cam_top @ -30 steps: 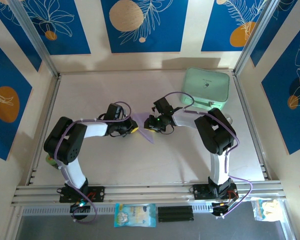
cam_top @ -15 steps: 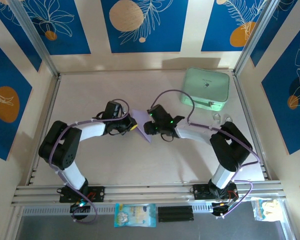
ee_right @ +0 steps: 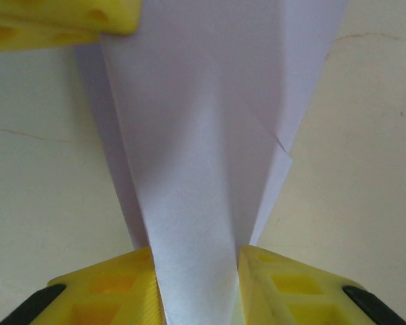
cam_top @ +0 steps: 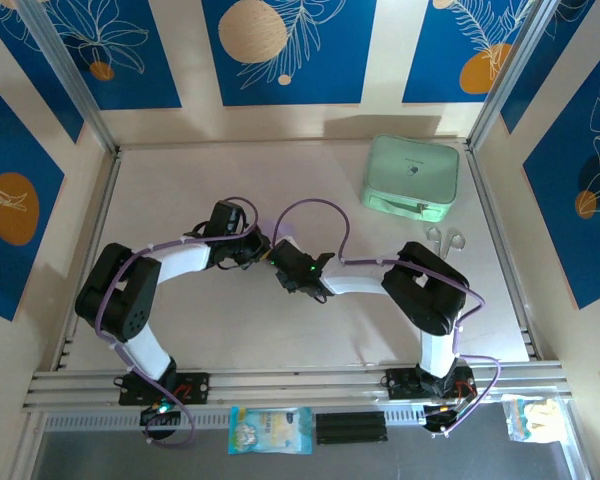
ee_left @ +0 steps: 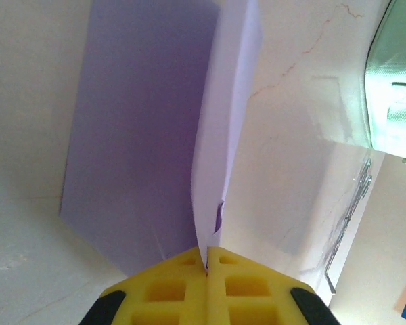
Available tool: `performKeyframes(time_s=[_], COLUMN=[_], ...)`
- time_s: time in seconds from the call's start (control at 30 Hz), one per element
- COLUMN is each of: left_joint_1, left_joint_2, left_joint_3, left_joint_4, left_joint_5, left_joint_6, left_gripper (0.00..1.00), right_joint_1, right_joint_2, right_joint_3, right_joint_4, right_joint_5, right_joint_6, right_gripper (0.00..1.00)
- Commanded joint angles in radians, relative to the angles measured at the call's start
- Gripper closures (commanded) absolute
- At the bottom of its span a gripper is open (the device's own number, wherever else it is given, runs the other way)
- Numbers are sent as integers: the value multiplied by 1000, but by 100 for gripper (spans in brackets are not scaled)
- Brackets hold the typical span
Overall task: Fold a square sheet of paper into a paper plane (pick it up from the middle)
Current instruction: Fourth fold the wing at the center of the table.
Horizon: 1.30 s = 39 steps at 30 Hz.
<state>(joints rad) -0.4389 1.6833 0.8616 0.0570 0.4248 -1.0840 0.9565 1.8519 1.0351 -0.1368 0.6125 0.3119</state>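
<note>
A robot lab test cell — pale table framed by aluminium rails, blue leaf-print panels around.

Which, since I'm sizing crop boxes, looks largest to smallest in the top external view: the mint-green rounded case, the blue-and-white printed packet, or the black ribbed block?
1. mint-green rounded case
2. blue-and-white printed packet
3. black ribbed block, close behind the packet

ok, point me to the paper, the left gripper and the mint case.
the sheet of paper (ee_left: 220,135), left wrist view, raised pale fold.
left gripper (ee_left: 208,256), left wrist view, where its yellow fingertips meet.
mint-green case (cam_top: 410,178), top external view, lid centre.
</note>
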Motion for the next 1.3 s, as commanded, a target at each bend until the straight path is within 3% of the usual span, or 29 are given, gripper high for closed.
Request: performKeyframes(time_s=[0.0, 0.2, 0.67, 0.9, 1.0, 1.27], left_joint_1=[-7, -6, -7, -9, -8, 37], left_joint_2=[-32, -30, -15, -8, -11, -90], left_joint_3=[20, 24, 24, 28, 31, -1], left_joint_4=[-36, -40, -40, -46, -52, -68], left_joint_5=[-13, -17, -13, -12, -20, -80], left_joint_6=[-9, -9, -12, -13, -10, -10], left_gripper=[95, 92, 92, 88, 83, 56], right_joint_1=[7, 7, 4, 6, 7, -2], right_joint_2=[10, 17, 12, 19, 24, 27], right_joint_3=[33, 35, 58, 59, 54, 26], right_joint_4=[21, 20, 3, -1, 9, 48], right_joint_5=[50, 46, 57, 71, 47, -71], right_joint_6=[-13, -25, 16, 15, 10, -4], right_gripper=[69, 74, 70, 74, 78, 82])
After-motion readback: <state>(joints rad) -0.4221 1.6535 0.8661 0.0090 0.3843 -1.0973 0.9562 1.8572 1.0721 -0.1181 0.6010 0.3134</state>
